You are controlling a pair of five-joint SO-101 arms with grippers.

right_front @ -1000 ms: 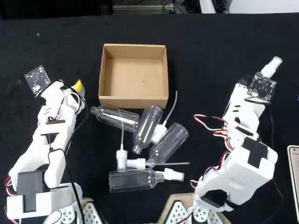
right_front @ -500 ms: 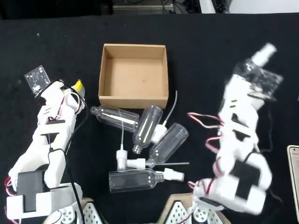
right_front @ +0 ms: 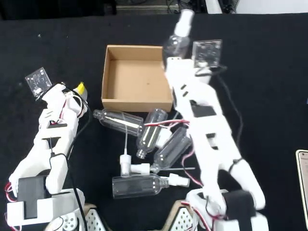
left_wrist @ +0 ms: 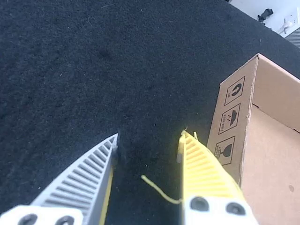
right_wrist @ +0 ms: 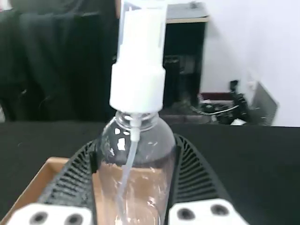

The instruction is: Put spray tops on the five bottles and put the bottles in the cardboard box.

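My right gripper (right_front: 176, 52) is shut on a clear bottle (right_front: 175, 44) fitted with a white spray top (right_front: 185, 19), held upright above the right rim of the open cardboard box (right_front: 137, 104). The right wrist view shows the bottle (right_wrist: 136, 168) and its spray top (right_wrist: 138, 70) between the black fingers (right_wrist: 79, 173), with the box (right_wrist: 42, 180) below. Several clear bottles (right_front: 151, 127) lie in a heap in front of the box, with loose white spray tops (right_front: 126, 162) among them. My left gripper (left_wrist: 149, 138) stands open and empty on the cloth, left of the box (left_wrist: 234, 122).
A black cloth (right_front: 250, 57) covers the table. A flat white object (right_front: 303, 173) pokes in at the right edge. The right arm (right_front: 207, 130) stretches across the right side of the bottle heap. Bare cloth lies right of and behind the box.
The right arm has swung from the table's right side leftward, carrying the capped bottle to the box's right rim. The left arm and the loose bottles have stayed put.
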